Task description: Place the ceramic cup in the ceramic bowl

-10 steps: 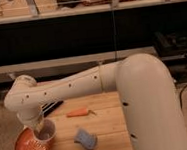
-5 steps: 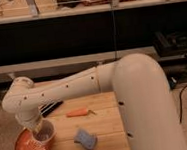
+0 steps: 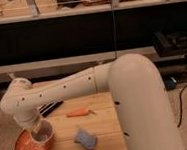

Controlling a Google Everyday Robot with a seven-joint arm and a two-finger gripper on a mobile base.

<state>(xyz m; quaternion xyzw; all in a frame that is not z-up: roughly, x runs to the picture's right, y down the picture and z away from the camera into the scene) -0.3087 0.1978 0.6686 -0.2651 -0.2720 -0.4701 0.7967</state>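
Note:
The ceramic bowl (image 3: 28,146) is a shallow orange-red dish at the front left of the wooden table (image 3: 106,138). The ceramic cup (image 3: 44,134) is off-white with a darker inside and is held in the air by my gripper, partly over the dish. My gripper (image 3: 37,126) hangs down from the white arm (image 3: 63,90) right at the cup's left rim. The wrist hides most of the gripper.
An orange carrot-like item (image 3: 78,112) lies mid-table. A blue-grey sponge (image 3: 85,138) lies near the front edge. A dark object (image 3: 50,108) lies behind the arm. Black shelving runs along the back, and cables hang at the right.
The arm has shifted slightly left and down over the bowl. The cup has moved slightly left with the gripper.

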